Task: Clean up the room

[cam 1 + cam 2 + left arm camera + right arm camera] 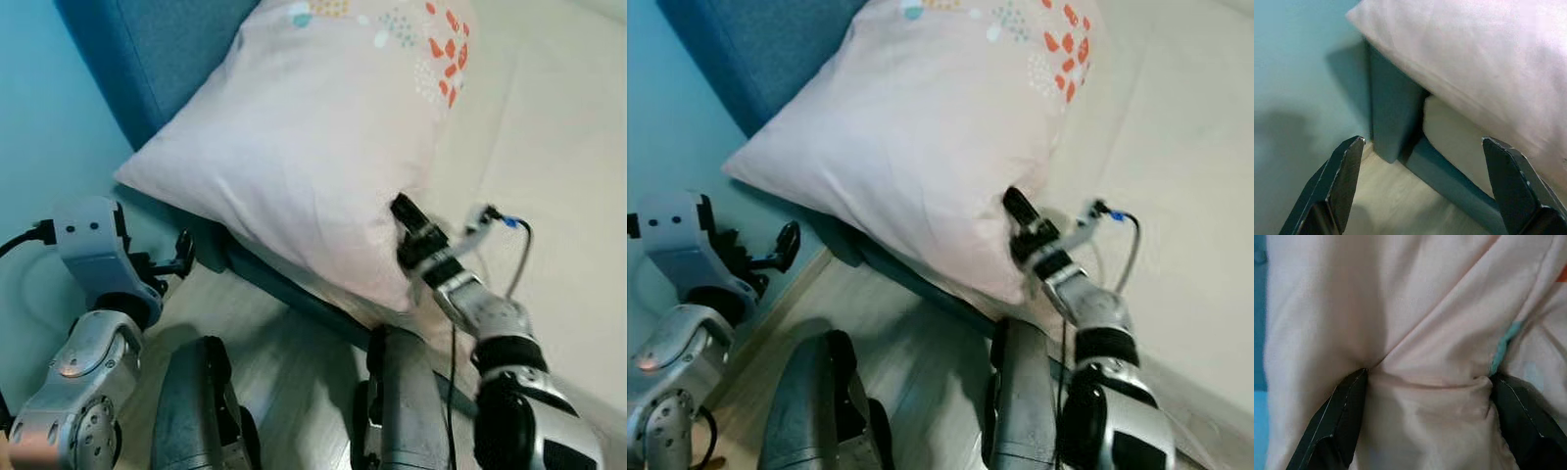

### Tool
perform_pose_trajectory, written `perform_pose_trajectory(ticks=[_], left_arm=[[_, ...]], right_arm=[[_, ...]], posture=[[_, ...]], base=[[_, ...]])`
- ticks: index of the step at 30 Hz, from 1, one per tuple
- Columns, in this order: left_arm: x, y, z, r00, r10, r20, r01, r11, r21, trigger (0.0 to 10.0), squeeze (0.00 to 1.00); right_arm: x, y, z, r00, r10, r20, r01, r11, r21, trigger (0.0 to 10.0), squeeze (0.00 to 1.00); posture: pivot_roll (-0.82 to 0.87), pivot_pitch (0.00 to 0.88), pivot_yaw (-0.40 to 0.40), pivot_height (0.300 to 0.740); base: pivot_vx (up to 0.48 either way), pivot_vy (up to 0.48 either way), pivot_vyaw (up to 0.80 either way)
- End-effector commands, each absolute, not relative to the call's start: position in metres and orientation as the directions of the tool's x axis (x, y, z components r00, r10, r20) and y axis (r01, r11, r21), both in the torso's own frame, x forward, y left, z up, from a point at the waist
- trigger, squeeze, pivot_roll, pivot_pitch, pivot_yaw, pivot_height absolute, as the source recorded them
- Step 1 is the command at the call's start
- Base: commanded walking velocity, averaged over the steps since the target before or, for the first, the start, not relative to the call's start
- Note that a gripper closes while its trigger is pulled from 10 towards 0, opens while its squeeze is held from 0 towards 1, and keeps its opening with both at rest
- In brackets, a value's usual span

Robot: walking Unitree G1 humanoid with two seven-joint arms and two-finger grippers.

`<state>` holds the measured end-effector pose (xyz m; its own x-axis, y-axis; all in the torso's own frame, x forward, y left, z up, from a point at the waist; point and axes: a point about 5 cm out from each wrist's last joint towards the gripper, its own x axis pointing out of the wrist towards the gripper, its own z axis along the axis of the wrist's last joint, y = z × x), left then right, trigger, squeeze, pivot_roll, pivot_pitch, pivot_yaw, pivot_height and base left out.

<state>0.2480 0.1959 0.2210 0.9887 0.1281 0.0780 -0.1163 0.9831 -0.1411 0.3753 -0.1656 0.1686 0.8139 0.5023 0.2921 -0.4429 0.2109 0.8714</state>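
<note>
Right gripper [419, 243] pressing into the pillow [294, 147]
Its open fingers push into the pink pillow on the bed [558, 166]. The left gripper [1422, 183] hangs wide apart beside the blue bed frame [1393, 115].

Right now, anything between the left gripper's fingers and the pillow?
Nothing held. In the left wrist view the left gripper is open over bare floor, with the teal bed frame ahead and the pillow above it.

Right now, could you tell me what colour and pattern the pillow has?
The pillow is pale pink with orange and teal printed spots near its top, clearest in the left eye view.
</note>
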Motion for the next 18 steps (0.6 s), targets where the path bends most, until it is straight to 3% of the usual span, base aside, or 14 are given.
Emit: perform_pose_trajectory(ticks=[1,4,5,6,12,18], left_arm=[[0.244,0.198,0.219,0.990,0.130,0.060,-0.122,0.985,-0.125,10.0,0.00],[0.244,0.198,0.219,0.990,0.131,0.059,-0.123,0.985,-0.124,10.0,0.00],[0.244,0.198,0.218,0.990,0.130,0.059,-0.122,0.985,-0.124,10.0,0.00],[0.245,0.198,0.218,0.990,0.130,0.059,-0.122,0.985,-0.125,10.0,0.00],[0.249,0.196,0.219,0.989,0.130,0.067,-0.121,0.984,-0.134,10.0,0.00],[0.257,0.192,0.220,0.988,0.125,0.088,-0.110,0.981,-0.158,10.0,0.00]], right_arm=[[0.376,-0.153,0.164,0.800,0.544,0.255,-0.425,0.213,0.880,10.0,0.00],[0.379,-0.144,0.168,0.784,0.570,0.246,-0.437,0.224,0.871,10.0,0.00],[0.381,-0.136,0.169,0.769,0.601,0.219,-0.450,0.265,0.853,10.0,0.00],[0.382,-0.131,0.169,0.764,0.614,0.199,-0.457,0.296,0.839,0.0,0.00],[0.386,-0.136,0.175,0.787,0.576,0.220,-0.480,0.350,0.804,0.0,0.00],[0.388,-0.160,0.190,0.843,0.446,0.302,-0.489,0.400,0.775,0.0,0.00]], posture=[[0.13,0.420,-0.020,0.495],[0.13,0.419,-0.021,0.495],[0.13,0.416,-0.023,0.495],[0.13,0.412,-0.025,0.495],[0.12,0.397,-0.030,0.495],[0.09,0.347,-0.046,0.495]], base=[[0.000,0.000,0.00],[0.000,0.000,0.00],[0.000,0.000,0.00],[0.000,0.000,0.00],[0.000,0.000,0.00],[0.000,0.000,0.00]])
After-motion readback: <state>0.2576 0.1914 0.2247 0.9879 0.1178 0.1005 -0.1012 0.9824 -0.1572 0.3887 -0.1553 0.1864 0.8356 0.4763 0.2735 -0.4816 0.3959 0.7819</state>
